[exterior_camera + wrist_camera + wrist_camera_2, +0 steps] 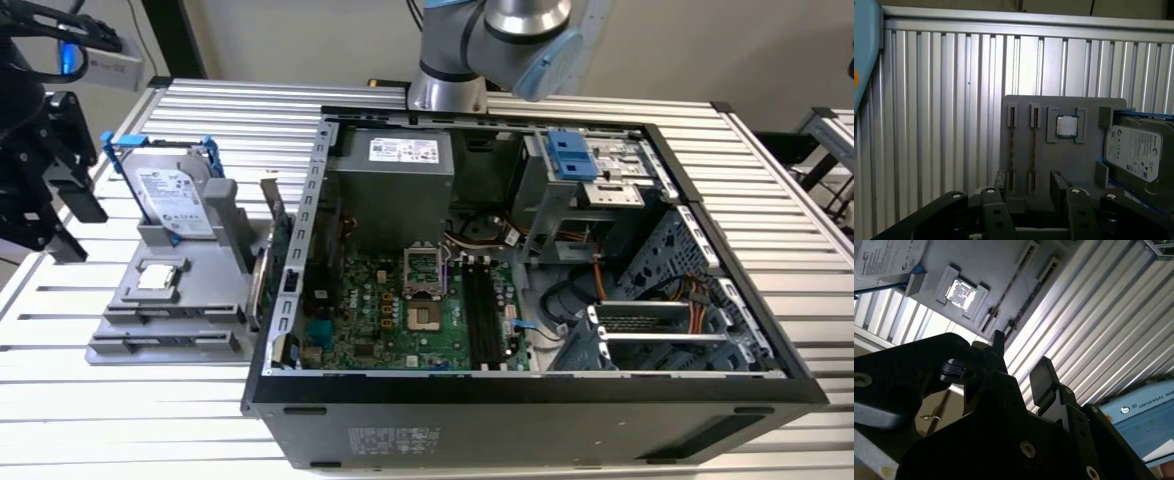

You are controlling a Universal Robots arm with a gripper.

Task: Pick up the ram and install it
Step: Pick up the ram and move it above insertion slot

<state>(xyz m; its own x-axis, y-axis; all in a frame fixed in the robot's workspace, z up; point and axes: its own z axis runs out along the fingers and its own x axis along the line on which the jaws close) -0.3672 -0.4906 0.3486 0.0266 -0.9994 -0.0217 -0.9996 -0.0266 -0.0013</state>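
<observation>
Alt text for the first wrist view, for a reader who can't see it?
An open, empty gripper faces a grey holder tray on a ribbed metal table. The tray carries what look like two thin ram sticks on edge in slots, a square silver chip and a hard drive with blue rails.

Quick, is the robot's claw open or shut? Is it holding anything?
Gripper: open, holding nothing.

An open computer case (534, 420) lies on the ribbed surface (227, 110), motherboard (387, 310) exposed. Toward the exterior view's left, a grey tray (134, 340) holds an upright hard drive (167, 190) and a small chip (160, 277).
</observation>
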